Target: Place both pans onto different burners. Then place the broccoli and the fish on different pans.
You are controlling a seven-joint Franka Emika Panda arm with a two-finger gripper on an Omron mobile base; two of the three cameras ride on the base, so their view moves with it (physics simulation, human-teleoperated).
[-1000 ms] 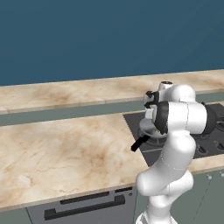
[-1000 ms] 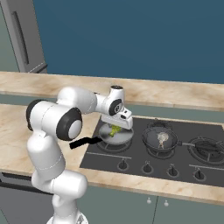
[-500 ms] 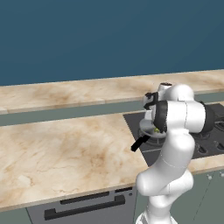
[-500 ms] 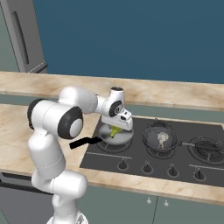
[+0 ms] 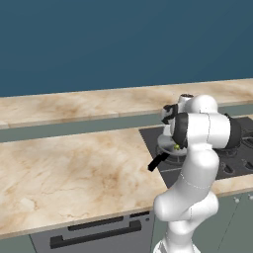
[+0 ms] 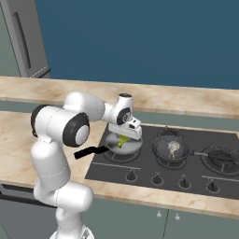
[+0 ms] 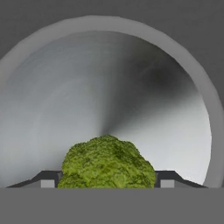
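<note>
A shiny grey pan [image 6: 134, 148] with a black handle [image 6: 88, 151] sits on the left front burner of the dark cooktop [image 6: 144, 169]. My gripper [image 6: 124, 139] hangs just above its bowl, shut on the green broccoli [image 6: 122, 142]. In the hand view the broccoli [image 7: 107, 162] sits between the fingertips [image 7: 49, 179], close over the pan floor [image 7: 131, 87]. A second pan [image 6: 161, 150] rests on the middle burner, and the small pale fish [image 6: 173, 148] lies in it. In the left base view my arm hides most of the pan [image 5: 164, 147]; a bit of broccoli [image 5: 176, 147] peeks out.
An uncovered burner [image 6: 219, 156] lies at the right of the cooktop, with a row of knobs [image 6: 157, 179] along its front. Marble counter [image 5: 64, 168] stretches left of the cooktop. A raised back ledge [image 6: 186, 100] runs behind it, and a grey fridge [image 6: 25, 42] stands far left.
</note>
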